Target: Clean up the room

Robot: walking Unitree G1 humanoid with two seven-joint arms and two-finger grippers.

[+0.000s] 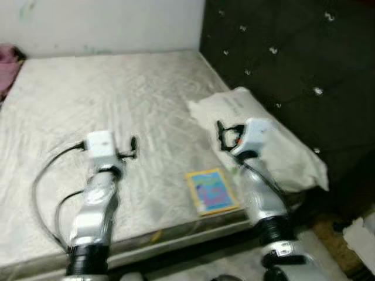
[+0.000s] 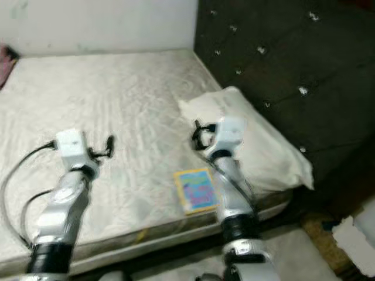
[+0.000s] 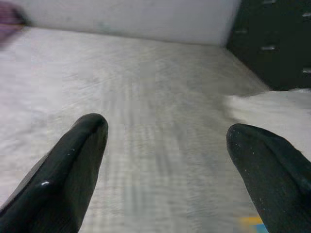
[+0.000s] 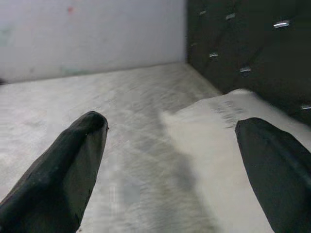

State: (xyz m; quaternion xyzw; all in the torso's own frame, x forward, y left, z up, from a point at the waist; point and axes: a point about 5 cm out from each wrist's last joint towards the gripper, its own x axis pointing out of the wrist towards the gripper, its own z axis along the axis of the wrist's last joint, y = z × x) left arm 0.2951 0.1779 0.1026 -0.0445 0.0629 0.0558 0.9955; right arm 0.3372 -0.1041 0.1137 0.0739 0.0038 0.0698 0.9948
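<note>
Book [image 1: 212, 191], colourful, lies flat near the mattress [image 1: 105, 99] front edge. Beyond it, the left gripper [image 3: 165, 141] and right gripper [image 4: 170, 141] hover wide open, empty. Pillow [image 1: 275, 140] rests against the dark headboard [image 1: 293, 58].

A bedroom: a bare mattress [image 1: 117, 117], a pillow [image 1: 275, 140] and a dark tufted headboard [image 1: 293, 52].

Print on pillow [image 1: 258, 117] and book [image 1: 211, 191] cover too blurred to read
</note>
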